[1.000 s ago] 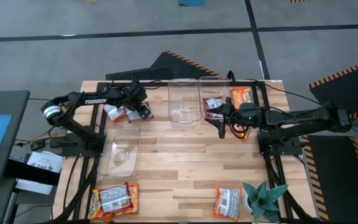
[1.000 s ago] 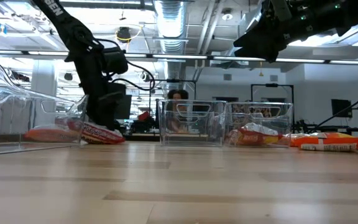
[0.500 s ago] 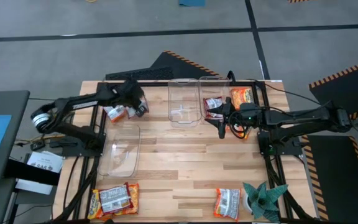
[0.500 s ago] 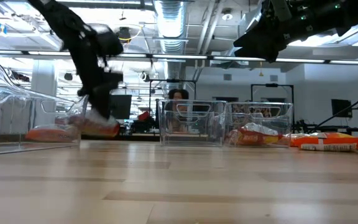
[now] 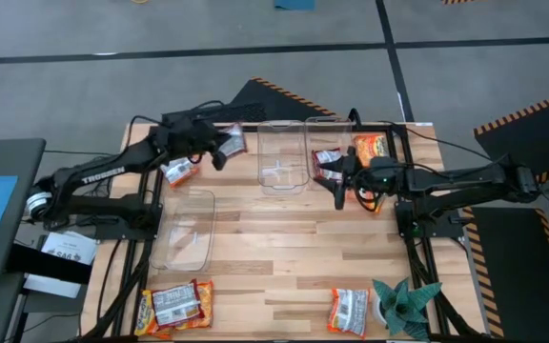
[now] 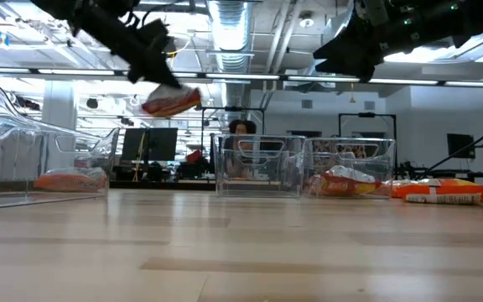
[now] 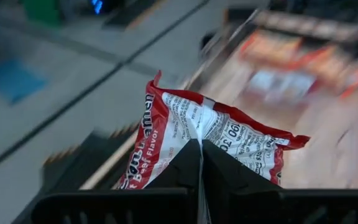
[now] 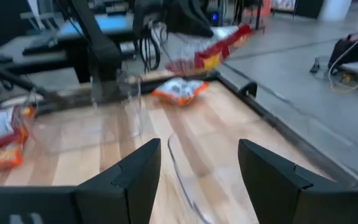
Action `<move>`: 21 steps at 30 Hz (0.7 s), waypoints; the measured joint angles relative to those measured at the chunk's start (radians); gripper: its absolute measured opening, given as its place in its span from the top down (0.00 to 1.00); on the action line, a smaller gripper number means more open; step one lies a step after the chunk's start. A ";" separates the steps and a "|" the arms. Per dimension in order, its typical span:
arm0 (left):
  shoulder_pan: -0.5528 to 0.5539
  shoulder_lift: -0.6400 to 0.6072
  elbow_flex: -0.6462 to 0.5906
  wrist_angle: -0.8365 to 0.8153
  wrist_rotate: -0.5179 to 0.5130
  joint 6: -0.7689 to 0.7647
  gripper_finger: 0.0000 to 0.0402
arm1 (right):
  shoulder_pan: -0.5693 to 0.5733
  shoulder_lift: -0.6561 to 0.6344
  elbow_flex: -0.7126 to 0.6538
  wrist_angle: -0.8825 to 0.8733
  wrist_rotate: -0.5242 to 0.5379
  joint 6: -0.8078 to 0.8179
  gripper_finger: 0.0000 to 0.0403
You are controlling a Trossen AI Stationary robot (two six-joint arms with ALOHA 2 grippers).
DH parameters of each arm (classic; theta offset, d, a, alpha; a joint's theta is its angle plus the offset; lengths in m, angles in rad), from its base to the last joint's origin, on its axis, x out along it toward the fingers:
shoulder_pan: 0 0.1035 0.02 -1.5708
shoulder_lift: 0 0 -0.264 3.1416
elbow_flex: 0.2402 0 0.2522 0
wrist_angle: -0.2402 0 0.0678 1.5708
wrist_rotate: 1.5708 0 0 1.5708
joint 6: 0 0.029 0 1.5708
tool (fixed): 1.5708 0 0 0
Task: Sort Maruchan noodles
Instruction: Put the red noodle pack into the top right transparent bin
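Note:
My left gripper [image 5: 221, 152] hangs above the table's far left part, shut on a red-and-white Maruchan noodle packet [image 5: 233, 142], which also shows in the air in the low view [image 6: 171, 101]. An orange-and-white packet [image 5: 177, 171] lies flat on the table below it. My right gripper [image 5: 339, 183] hovers open at the far right, beside a clear bin [image 5: 336, 133] holding a red-white packet [image 5: 326, 162]. An orange packet [image 5: 371, 149] lies just beyond that. More packets lie at the near edge [image 5: 174, 305] [image 5: 349, 311]. My left gripper pinches the packet between its two shut fingers [image 7: 185, 171] at the middle of one edge [image 7: 199, 134]. The fingers come nearly level from the table's left. The packet sticks out past the fingertips, lifted clear of the table and tilted.
An empty clear bin [image 5: 284, 157] stands at the far middle next to the right one, and another clear bin [image 5: 184, 229] sits at the left. A teal spiky plant [image 5: 403, 300] is at the near right corner. Bare wood lies in the middle.
My left gripper has taken hold of one red-and-white packet, risen well above the table and tipped from pointing down to nearly level, moving toward the far edge and the bins. The packet has been lifted clear; its neighbour stays on the table.

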 joint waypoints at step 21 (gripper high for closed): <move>-0.124 0.829 0.502 0.544 0.235 0.008 1.00 | 0.029 -0.002 0.001 0.176 -0.005 -0.065 0.41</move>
